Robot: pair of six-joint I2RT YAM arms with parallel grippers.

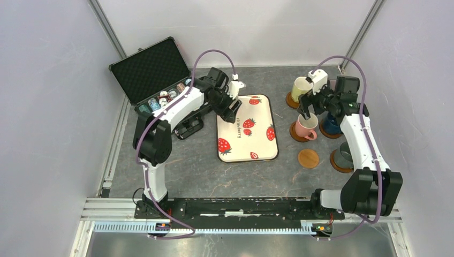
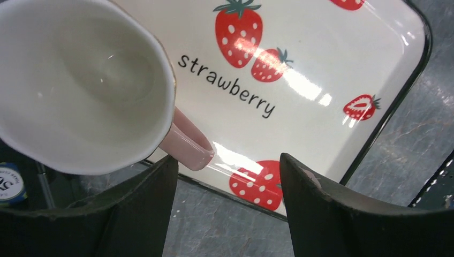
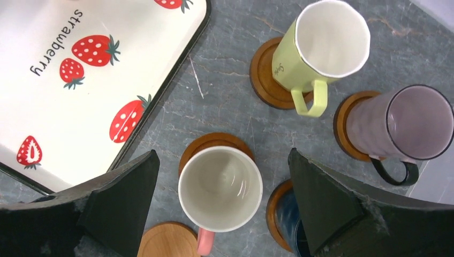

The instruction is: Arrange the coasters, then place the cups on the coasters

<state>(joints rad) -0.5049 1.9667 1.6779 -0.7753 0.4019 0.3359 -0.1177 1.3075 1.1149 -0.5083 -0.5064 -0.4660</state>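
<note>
A pink cup (image 2: 80,80) with a white inside stands at the corner of the strawberry tray (image 2: 321,64). Its handle (image 2: 187,143) points at my left gripper (image 2: 227,158), which is open, with the handle just off its left fingertip (image 2: 155,182). In the top view the left gripper (image 1: 231,110) hides this cup. My right gripper (image 3: 222,152) is open above a second pink cup (image 3: 220,188) on its coaster (image 3: 214,140), a finger on each side and apart from it. Yellow-green (image 3: 321,45), lilac (image 3: 407,126), navy (image 3: 289,225) and dark green-grey (image 1: 342,154) cups sit on coasters. One coaster (image 1: 308,158) is bare.
An open black case (image 1: 150,69) with small cans or jars stands at the back left, close to the left arm. The tray (image 1: 249,144) lies in the middle. The cups and coasters cluster at the right, near the side wall.
</note>
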